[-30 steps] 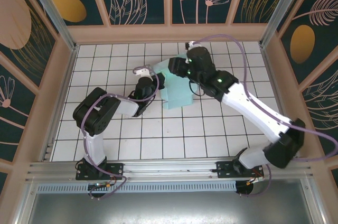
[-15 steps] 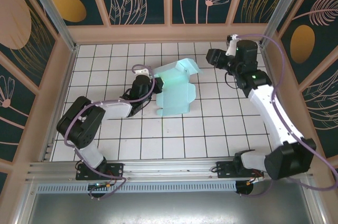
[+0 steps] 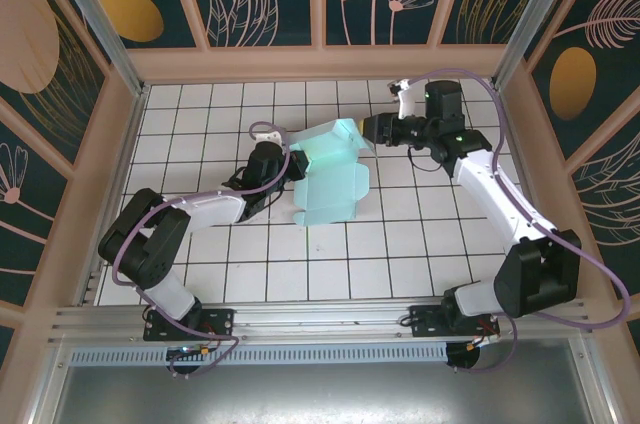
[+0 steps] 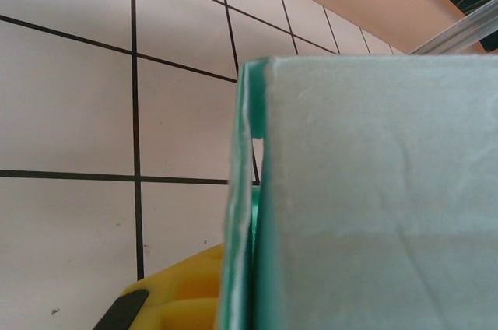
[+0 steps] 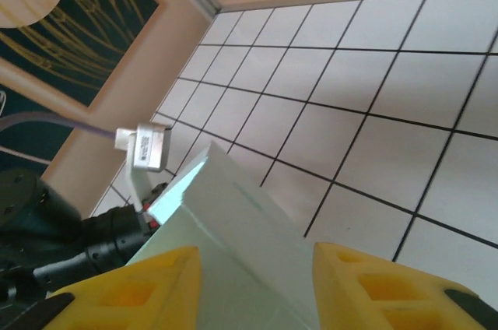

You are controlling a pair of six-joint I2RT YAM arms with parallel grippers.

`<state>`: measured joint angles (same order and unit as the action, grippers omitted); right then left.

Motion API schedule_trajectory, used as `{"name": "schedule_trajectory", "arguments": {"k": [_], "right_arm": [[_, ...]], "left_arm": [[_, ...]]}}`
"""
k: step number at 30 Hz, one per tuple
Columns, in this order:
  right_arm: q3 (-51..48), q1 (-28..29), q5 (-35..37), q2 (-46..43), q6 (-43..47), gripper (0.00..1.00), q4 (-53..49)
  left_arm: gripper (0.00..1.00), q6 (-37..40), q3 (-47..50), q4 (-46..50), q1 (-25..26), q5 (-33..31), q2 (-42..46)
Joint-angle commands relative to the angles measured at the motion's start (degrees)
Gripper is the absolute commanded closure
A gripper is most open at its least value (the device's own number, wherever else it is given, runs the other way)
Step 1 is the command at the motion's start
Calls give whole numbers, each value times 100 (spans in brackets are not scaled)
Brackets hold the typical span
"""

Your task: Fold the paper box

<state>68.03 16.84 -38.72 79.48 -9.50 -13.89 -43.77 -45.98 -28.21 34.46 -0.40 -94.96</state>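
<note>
Two arms work the paper box [image 3: 332,189], which sits mid tiled table [image 3: 400,244], part-folded w/ far flap raised. We read the left gripper [image 3: 287,166] as clenched on its left edge (anchor vs sliding). The right gripper [image 3: 371,131] has fingers apart either side of the flap, prob. to fold it.

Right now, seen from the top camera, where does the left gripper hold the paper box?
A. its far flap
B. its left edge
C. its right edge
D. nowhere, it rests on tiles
B: the left gripper is shut on the paper box at its left edge; the right gripper stands open by the upper right flap.
</note>
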Motion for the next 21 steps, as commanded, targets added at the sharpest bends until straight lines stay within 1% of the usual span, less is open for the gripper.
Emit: {"name": "schedule_trajectory", "arguments": {"k": [1, 6, 9, 12, 21], "right_arm": [[-88, 149, -22, 95, 459, 59, -57], [-79, 472, 335, 185, 871, 59, -212], [-114, 639, 688, 209, 1061, 59, -195], [-156, 769, 1057, 242, 1196, 59, -150], [75, 1111, 1829, 504, 1638, 61, -223]], "left_arm": [[100, -183, -269, 16, -7, 178, -101], [100, -202, -402, 195, -4, 232, -117], [100, -202, -421, 232, -9, 238, -104], [100, -194, -387, 197, -8, 227, -76], [100, -167, -390, 201, -5, 313, -75]]}}
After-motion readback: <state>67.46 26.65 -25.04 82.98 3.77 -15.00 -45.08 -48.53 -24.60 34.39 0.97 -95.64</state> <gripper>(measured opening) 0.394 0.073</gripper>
